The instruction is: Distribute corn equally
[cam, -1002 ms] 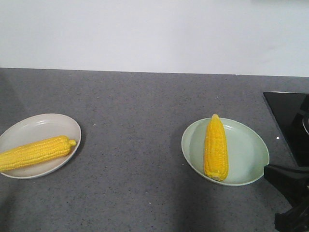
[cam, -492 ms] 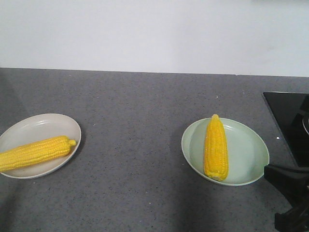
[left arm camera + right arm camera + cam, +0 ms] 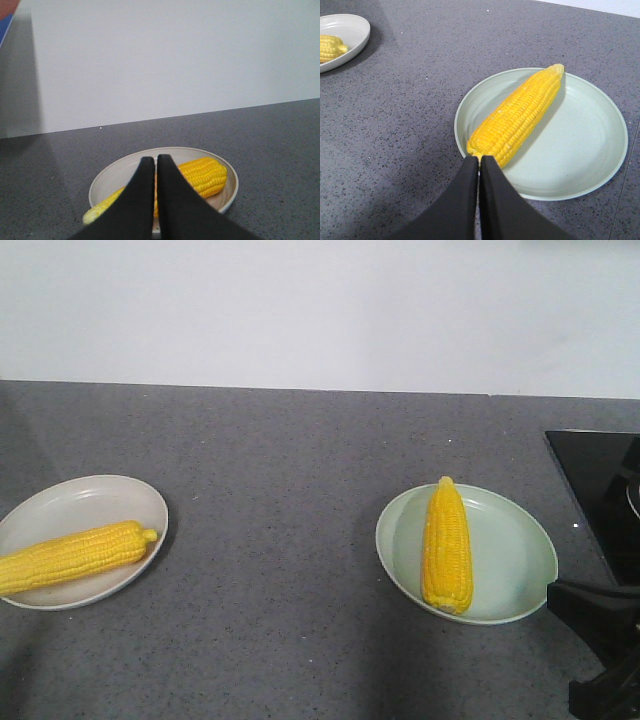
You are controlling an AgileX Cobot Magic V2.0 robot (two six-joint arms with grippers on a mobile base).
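Note:
One corn cob (image 3: 75,555) lies across a beige plate (image 3: 90,495) at the left. A second corn cob (image 3: 446,545) lies on a pale green plate (image 3: 520,550) at the right, its tip pointing away. In the left wrist view my left gripper (image 3: 154,159) is shut and holds nothing, hovering in front of the cob (image 3: 205,175) on the beige plate (image 3: 231,187). My right gripper (image 3: 480,159) is also shut and holds nothing, its tips near the right rim of the green plate (image 3: 590,145).
A black cooktop (image 3: 600,485) sits at the right edge of the grey counter (image 3: 280,470). Part of the right arm (image 3: 600,640) shows at the bottom right. A white wall runs behind the counter.

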